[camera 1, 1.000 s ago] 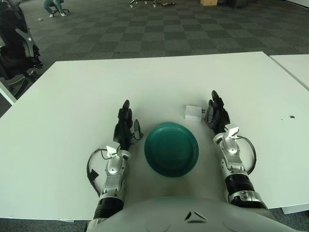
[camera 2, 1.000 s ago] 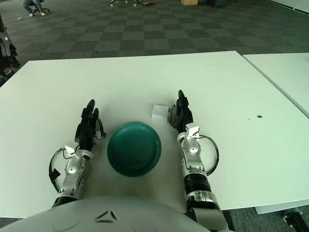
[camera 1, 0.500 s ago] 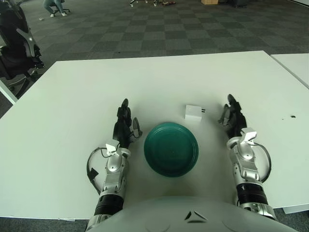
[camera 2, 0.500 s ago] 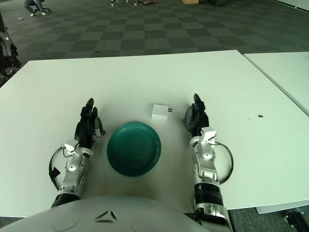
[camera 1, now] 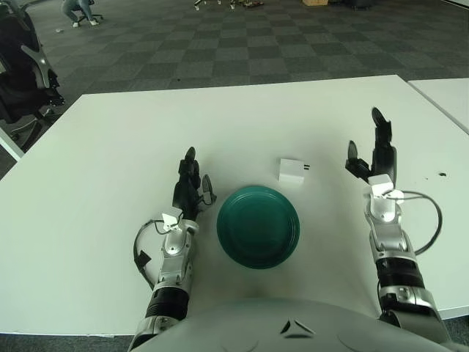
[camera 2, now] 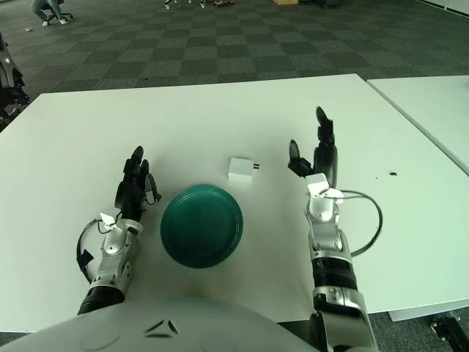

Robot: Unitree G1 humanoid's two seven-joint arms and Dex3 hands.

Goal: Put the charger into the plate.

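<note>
A small white charger [camera 1: 292, 171] lies on the white table just beyond the upper right rim of a dark green plate [camera 1: 258, 226]; its prongs point right. My right hand [camera 1: 371, 152] is raised well to the right of the charger, fingers spread and pointing up, holding nothing. Left of the plate, my left hand [camera 1: 190, 185] shows with fingers extended and holds nothing.
The white table [camera 1: 132, 132] stretches wide around the plate. A second table [camera 1: 448, 92] stands at the right with a narrow gap between. A black office chair [camera 1: 26, 73] is off the table's left far corner. A small dark mark [camera 1: 442, 175] is on the table at right.
My right hand has drawn away from the charger to the right and lifted off the table, fingers now pointing up. The charger, plate and left hand stay where they were.
</note>
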